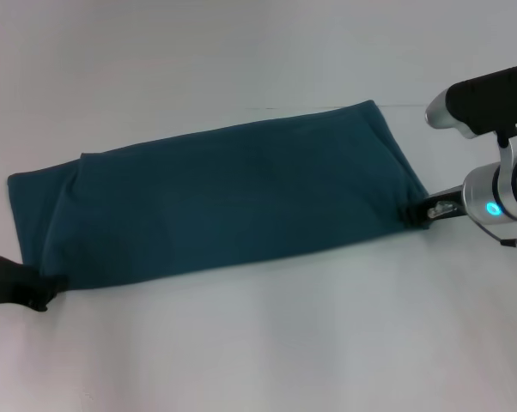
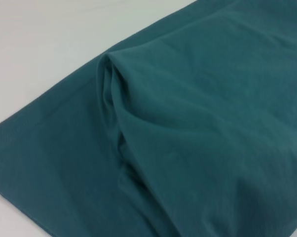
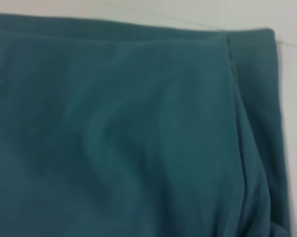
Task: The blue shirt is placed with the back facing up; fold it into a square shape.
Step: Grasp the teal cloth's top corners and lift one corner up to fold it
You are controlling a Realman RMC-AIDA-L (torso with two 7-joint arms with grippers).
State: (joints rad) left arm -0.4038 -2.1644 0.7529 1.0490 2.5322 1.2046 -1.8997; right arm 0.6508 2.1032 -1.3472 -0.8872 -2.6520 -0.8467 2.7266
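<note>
My left tool (image 1: pixel 48 287) sits at the near left corner of the blue shirt (image 1: pixel 233 202), my right tool (image 1: pixel 420 212) at its right end; both are clamped on cloth. The shirt lies as a long band across the surface (image 1: pixel 267 343), stretching between both tools, so I judge a pull toward the front edge comes next.

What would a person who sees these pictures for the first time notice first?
The blue shirt, folded into a long band, lies across the white table. The left tool sits at its near-left corner, the right tool at its right end, both at the cloth's edge.
</note>
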